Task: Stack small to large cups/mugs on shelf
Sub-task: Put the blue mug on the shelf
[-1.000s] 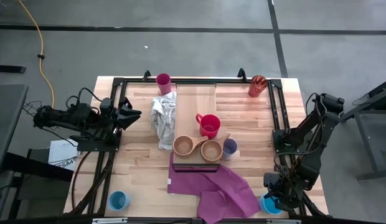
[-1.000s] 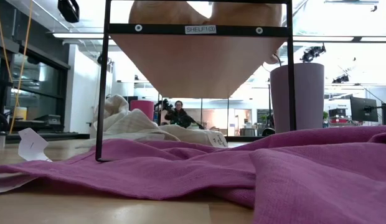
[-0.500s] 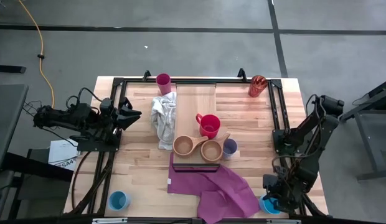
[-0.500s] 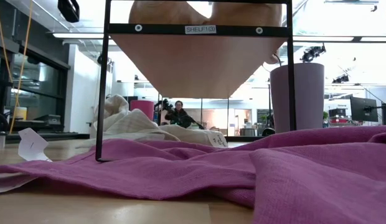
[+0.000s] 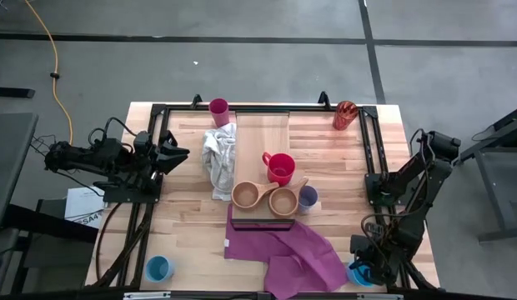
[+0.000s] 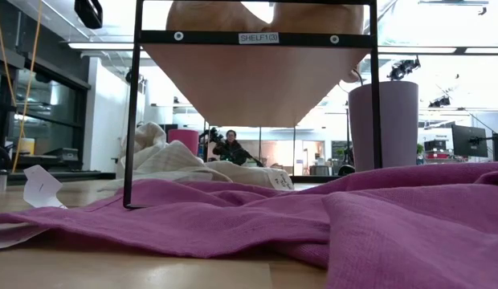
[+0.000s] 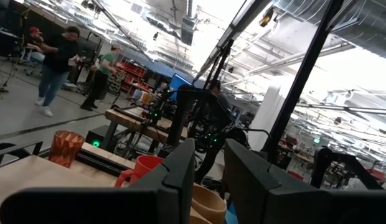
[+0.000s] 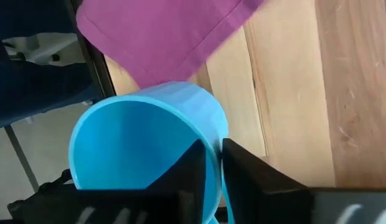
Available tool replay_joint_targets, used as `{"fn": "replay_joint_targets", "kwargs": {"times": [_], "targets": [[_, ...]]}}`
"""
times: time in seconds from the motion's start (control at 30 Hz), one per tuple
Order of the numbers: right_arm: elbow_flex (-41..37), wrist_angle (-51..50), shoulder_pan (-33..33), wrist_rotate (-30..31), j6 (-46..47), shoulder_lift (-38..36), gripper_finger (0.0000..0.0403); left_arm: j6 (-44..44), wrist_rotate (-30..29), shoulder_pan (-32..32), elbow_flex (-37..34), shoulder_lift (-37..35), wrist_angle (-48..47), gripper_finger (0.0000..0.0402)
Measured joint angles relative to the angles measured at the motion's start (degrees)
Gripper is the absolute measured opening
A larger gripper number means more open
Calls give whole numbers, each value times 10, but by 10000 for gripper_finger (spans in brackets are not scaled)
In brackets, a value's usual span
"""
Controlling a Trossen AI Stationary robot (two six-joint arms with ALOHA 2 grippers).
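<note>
The light-wood shelf (image 5: 260,133) lies along the table's middle. On or by its near end stand a red mug (image 5: 280,168), two tan wooden cups (image 5: 245,196) (image 5: 283,201) and a lavender tumbler (image 5: 308,198). A magenta tumbler (image 5: 218,108) and an orange-red tumbler (image 5: 345,115) stand at the far edge. One blue mug (image 5: 159,268) stands near left. My right gripper (image 5: 360,271) is shut on the other blue mug (image 8: 149,143) at the near right corner. My left gripper (image 5: 180,152) is open and empty at the left. My right gripper holds the blue mug by its rim wall (image 8: 213,144), one finger inside the mug and one outside. The fingers come from above, pointing down. The mug's mouth faces up; whether its base is on the table I cannot tell.
A purple cloth (image 5: 283,250) lies spread at the shelf's near end, close to the held mug. A crumpled white cloth (image 5: 218,158) lies left of the shelf. Black frame rails (image 5: 368,142) run along both sides of the table.
</note>
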Motion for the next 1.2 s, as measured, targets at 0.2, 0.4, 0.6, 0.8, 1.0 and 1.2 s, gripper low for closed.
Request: {"fn": "replay_joint_targets", "kwargs": {"times": [0.2,0.4,0.6,0.8,1.0,1.2], "targets": [[0,-9,0,2,0,0,8,0,1,0,0,0,0,78],[0,-6,0,9,0,0,2,0,2,0,0,0,0,78],[44,-52,-9,70,-10,-9,1,0,2,0,0,0,0,78],[123,-155,-25,159,-30,-22,1,0,3,0,0,0,0,78],[178,-201,-35,263,-27,-46,0,-1,8,0,0,0,0,78],[221,-211,-58,341,-40,-64,0,-2,21,0,0,0,0,78]]}}
